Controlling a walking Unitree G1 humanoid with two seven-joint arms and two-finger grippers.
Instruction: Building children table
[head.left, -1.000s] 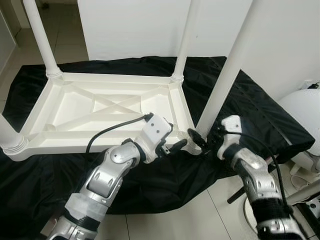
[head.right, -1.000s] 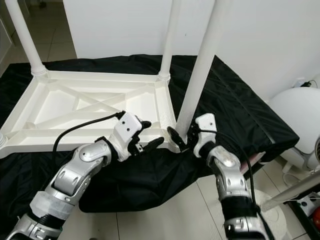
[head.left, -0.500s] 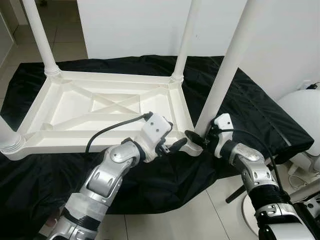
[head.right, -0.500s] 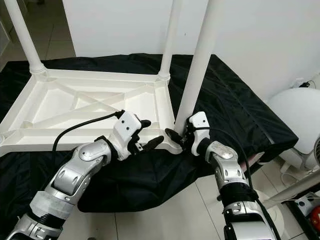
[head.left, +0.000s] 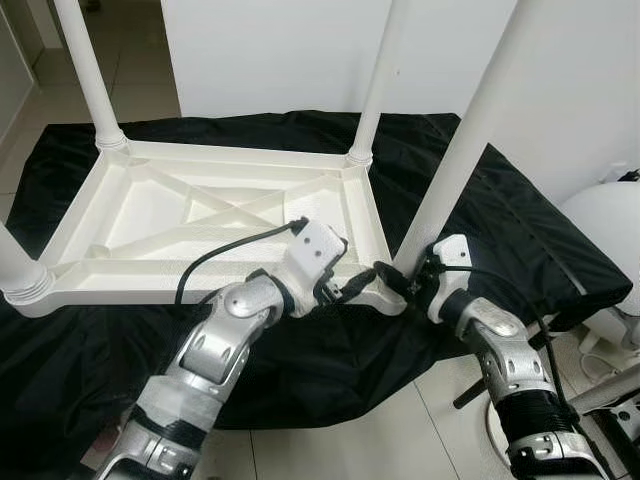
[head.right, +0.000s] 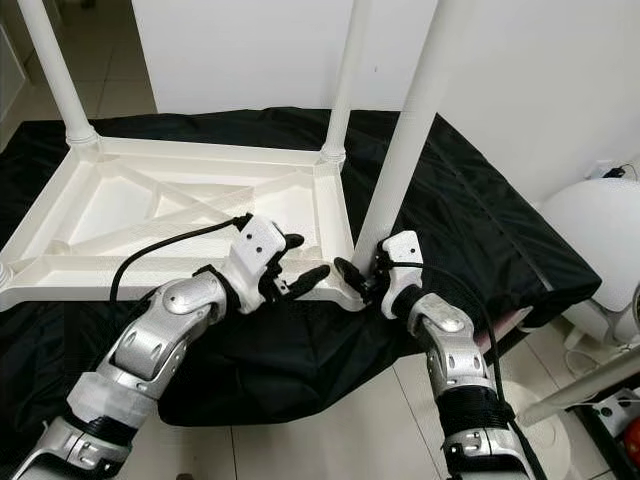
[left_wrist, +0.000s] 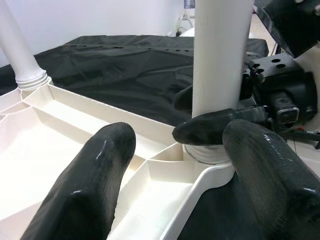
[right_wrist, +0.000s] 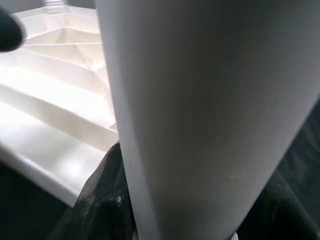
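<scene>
Right gripper (head.right: 362, 277) clamped around the base of the near-right leg (head.left: 465, 140) of the upturned white table (head.left: 205, 225).
Left gripper (head.left: 352, 284) is held with fingers (left_wrist: 95, 180) spread apart, just beside the same leg at the table's near-right corner, over the frame rim. Table is laid top-down on a black cloth (head.left: 500, 215); behind the near-right leg, the far-right leg (head.left: 375, 85) and far-left leg (head.left: 90, 75) are seen upright, before a white wall (head.left: 270, 50).
</scene>
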